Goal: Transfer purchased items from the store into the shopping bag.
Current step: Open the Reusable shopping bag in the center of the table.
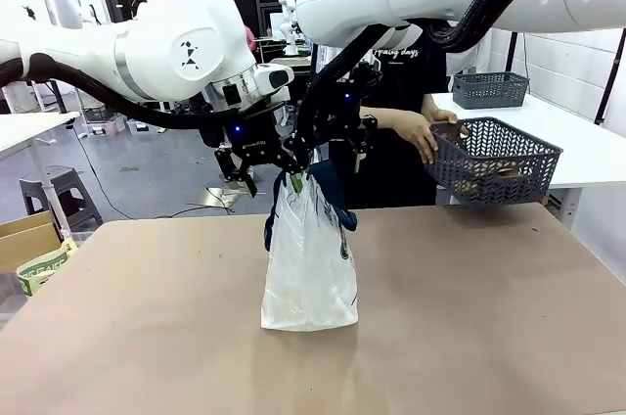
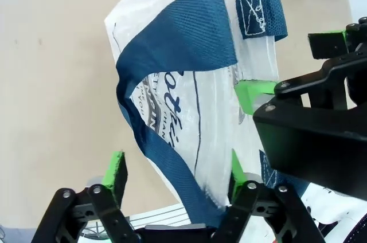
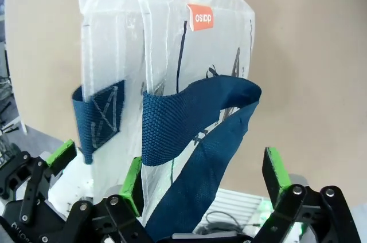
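The shopping bag (image 1: 309, 268) is stood at the middle of the table (image 1: 489, 317), flanked at its top by the left gripper (image 2: 175, 165) and right gripper (image 3: 204, 175); a basket (image 1: 499, 165) is held behind, rightward.

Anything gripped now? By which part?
Nothing clamped: left gripper and right gripper stand open around the shopping bag, at its top. The person's hand holds the basket rim.

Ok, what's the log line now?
left end effector: open around handle | right end effector: open around handle | shopping bag: upright on table | basket: held by person

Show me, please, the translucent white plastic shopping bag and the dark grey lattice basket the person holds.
Translucent white plastic shopping bag (image 1: 308, 278): front view, front panel.
Dark grey lattice basket (image 1: 497, 172): front view, near wall.
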`<state>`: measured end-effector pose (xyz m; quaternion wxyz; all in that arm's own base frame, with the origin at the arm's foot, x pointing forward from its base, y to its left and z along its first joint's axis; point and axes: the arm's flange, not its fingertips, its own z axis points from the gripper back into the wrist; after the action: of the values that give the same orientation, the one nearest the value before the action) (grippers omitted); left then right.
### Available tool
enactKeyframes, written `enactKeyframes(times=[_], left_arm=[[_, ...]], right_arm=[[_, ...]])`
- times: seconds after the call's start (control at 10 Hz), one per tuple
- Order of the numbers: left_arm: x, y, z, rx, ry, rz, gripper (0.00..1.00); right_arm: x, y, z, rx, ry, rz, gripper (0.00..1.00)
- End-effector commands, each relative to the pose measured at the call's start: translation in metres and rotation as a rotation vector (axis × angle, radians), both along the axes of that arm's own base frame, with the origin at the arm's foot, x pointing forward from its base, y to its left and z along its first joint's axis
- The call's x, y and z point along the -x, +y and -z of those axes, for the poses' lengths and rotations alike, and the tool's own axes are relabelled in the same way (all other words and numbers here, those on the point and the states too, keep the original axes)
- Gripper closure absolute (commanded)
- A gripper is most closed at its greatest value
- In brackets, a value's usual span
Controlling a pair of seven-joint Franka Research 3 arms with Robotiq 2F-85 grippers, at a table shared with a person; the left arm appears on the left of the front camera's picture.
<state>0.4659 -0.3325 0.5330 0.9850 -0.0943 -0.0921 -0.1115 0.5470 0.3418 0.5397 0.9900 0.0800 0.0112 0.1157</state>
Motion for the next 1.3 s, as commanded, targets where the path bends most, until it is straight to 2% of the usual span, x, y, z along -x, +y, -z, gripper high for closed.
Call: enactKeyframes(times=[0.0, 0.2, 0.3, 0.7, 0.9, 1.2], left_arm=[[0.001, 0.005, 0.001, -0.016, -0.026, -0.025, 0.58], [0.001, 0.006, 0.001, -0.021, -0.025, -0.039, 0.96], [0.002, 0.007, 0.001, -0.025, -0.026, -0.047, 1.00], [0.005, 0.015, -0.001, -0.038, -0.037, -0.061, 1.00], [0.006, 0.024, -0.001, -0.055, -0.045, -0.103, 1.00], [0.009, 0.039, 0.004, -0.028, -0.028, -0.143, 1.00]], right_arm=[[0.001, 0.001, -0.001, -0.004, 0.037, 0.026, 0.41], [-0.001, 0.003, 0.005, -0.018, 0.066, 0.039, 0.79], [-0.001, 0.003, 0.005, -0.031, 0.073, 0.043, 0.98], [0.003, -0.003, -0.003, -0.052, 0.038, 0.072, 1.00], [0.005, -0.015, -0.009, -0.052, 0.023, 0.087, 1.00], [0.011, -0.029, -0.010, 0.022, 0.021, 0.032, 1.00]])
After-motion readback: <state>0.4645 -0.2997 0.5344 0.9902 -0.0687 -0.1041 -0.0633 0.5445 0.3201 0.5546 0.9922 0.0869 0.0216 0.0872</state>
